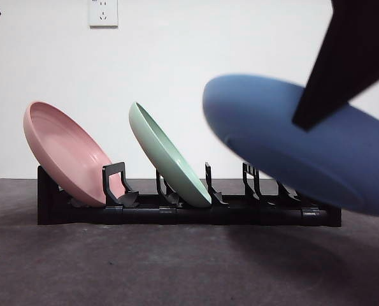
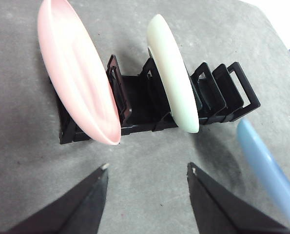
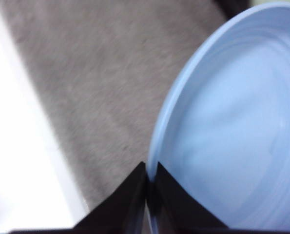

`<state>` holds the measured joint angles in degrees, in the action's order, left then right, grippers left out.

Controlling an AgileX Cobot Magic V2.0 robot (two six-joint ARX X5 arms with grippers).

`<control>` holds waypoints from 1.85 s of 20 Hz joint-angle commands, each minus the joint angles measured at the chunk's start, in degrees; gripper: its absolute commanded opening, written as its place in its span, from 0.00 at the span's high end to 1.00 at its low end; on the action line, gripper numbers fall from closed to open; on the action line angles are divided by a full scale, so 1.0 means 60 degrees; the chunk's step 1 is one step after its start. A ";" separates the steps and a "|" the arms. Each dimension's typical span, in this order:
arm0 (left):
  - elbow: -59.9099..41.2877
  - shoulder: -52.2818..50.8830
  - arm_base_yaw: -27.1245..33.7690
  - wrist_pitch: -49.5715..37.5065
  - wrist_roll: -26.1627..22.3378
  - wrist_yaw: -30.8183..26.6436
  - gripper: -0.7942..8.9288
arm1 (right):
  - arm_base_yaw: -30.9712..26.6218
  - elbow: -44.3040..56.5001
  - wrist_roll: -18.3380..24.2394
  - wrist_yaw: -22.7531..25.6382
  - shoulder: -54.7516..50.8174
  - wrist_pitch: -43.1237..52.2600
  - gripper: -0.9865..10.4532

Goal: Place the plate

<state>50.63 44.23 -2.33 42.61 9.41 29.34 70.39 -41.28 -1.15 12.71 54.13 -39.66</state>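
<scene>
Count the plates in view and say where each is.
3. Pink plate leans at the rack's end, green plate stands mid-rack, blue plate is held by the right gripper beside the rack.

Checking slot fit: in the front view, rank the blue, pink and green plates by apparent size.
1. Blue plate, largest, though it is held nearer the camera by the right claw, so unsure.
2. Pink plate.
3. Green plate, seen nearly edge-on; may match pink.
</scene>
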 commanded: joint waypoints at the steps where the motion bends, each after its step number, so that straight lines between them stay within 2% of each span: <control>1: 0.0233 0.0047 -0.0015 -0.0091 -0.0135 0.0066 0.66 | 0.0452 -0.0066 -0.0353 0.0211 0.0619 0.0204 0.90; 9: 0.0233 0.0047 -0.0015 -0.0066 -0.0135 0.0066 0.66 | 0.0572 -0.0149 0.0204 0.0131 0.2484 0.1738 0.90; 27: 0.0233 0.0047 -0.0015 -0.0062 -0.0171 0.0066 0.66 | 0.0572 -0.0444 0.3574 0.0062 0.4758 0.2918 0.90; 32: 0.0233 0.0047 -0.0015 -0.0058 -0.0171 0.0066 0.66 | 0.0572 -0.0444 0.3843 0.0018 0.5268 0.3191 0.90; 33: 0.0233 0.0047 -0.0015 -0.0058 -0.0171 0.0066 0.66 | 0.0572 -0.0444 0.3840 -0.0091 0.5271 0.3180 0.85; 35: 0.0233 0.0047 -0.0015 -0.0058 -0.0171 0.0066 0.66 | 0.0619 -0.0444 0.3829 -0.0171 0.5264 0.3177 0.71; 37: 0.0233 0.0047 -0.0015 -0.0058 -0.0171 0.0066 0.66 | 0.0681 -0.0539 0.3479 -0.0182 0.5217 0.3013 0.66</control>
<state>50.63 44.23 -2.35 42.65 9.39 29.34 73.49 -43.53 20.69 11.77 84.90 -22.24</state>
